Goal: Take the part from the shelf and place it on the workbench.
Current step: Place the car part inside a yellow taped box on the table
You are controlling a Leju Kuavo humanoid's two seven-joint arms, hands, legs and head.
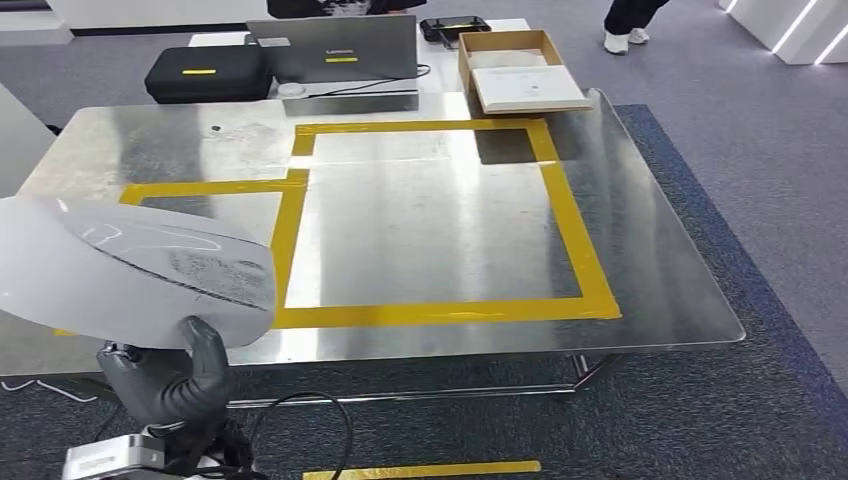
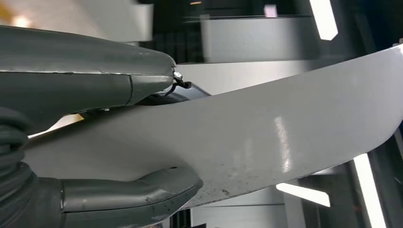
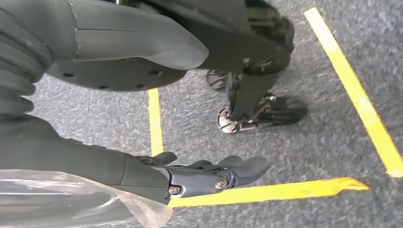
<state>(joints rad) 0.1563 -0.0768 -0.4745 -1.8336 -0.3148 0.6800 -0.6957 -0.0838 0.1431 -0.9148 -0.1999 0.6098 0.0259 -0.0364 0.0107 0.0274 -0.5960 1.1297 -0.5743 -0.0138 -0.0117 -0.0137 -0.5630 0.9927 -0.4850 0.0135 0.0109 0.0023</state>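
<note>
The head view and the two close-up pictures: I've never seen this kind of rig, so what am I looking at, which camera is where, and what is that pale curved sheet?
This is a two-legged humanoid robot with two arms, each ending in a many-fingered hand. The wide picture comes from a camera high on its body, looking down at a shiny metal workbench marked with yellow tape. At the far edge stand a laptop, a black case and an open cardboard box; a person's feet show beyond.

The other two pictures come from cameras at the wrists, so they look turned. The left hand holds the part, a pale curved sheet, over the bench's near left corner; the left wrist view shows it pinched between thumb and fingers. The right hand hangs over grey carpet with yellow floor lines, holding nothing, its fingers loosely out.
</note>
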